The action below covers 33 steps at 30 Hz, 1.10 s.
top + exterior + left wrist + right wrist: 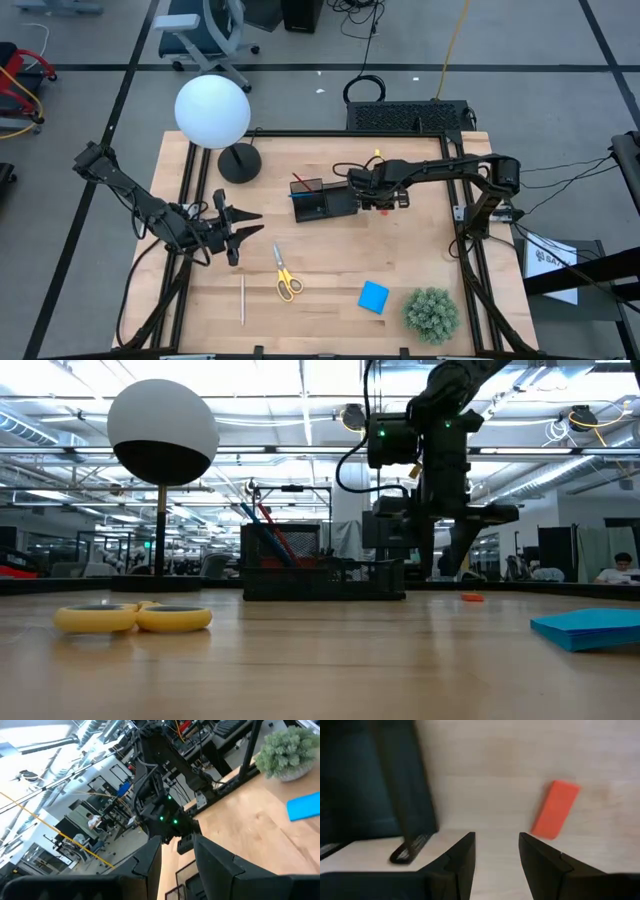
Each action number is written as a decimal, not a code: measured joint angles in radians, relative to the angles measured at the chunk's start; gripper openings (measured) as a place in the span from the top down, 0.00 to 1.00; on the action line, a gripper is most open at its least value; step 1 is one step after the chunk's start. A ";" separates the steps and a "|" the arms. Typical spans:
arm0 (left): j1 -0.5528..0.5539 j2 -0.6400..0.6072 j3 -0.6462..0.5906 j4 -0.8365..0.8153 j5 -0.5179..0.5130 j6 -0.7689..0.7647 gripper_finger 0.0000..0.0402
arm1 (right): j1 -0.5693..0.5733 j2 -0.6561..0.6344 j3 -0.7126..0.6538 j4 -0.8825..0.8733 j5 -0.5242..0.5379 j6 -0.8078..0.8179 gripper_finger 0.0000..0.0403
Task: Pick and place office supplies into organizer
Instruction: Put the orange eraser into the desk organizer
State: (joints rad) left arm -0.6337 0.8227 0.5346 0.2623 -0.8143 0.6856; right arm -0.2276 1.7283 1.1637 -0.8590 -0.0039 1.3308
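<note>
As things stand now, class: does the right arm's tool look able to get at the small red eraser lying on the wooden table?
Probably yes. The right tool hangs open just above the small red eraser, beside the black organizer tray, with only bare wooden table between them.

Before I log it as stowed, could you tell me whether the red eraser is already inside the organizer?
No, the red eraser lies on bare wood beside the organizer.
</note>
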 joint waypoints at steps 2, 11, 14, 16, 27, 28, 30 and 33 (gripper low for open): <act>0.000 0.000 0.000 -0.007 0.000 0.000 0.69 | -0.004 0.000 -0.001 -0.021 0.006 0.001 0.65; 0.000 0.000 0.000 -0.010 0.000 -0.004 0.69 | -0.008 -0.006 -0.001 -0.133 0.002 0.023 0.65; 0.000 0.000 0.000 -0.012 0.000 0.004 0.69 | -0.013 -0.006 -0.001 -0.127 0.003 0.021 0.62; 0.000 0.000 0.000 -0.012 0.000 0.012 0.69 | -0.020 -0.006 -0.001 -0.130 0.002 0.019 0.60; 0.000 0.000 0.000 -0.011 -0.006 0.016 0.69 | -0.053 -0.009 -0.161 0.079 -0.030 0.050 0.50; 0.000 0.000 0.000 -0.011 -0.006 0.016 0.69 | -0.053 -0.012 -0.181 0.117 -0.037 0.057 0.50; 0.000 0.000 0.000 -0.011 -0.007 0.016 0.69 | -0.054 -0.013 -0.222 0.168 -0.053 0.077 0.51; 0.000 0.000 0.000 -0.010 -0.007 0.016 0.69 | -0.053 -0.015 -0.248 0.198 -0.053 0.102 0.52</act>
State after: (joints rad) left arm -0.6338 0.8227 0.5346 0.2520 -0.8211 0.7021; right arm -0.2810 1.7129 0.9158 -0.6610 -0.0574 1.4331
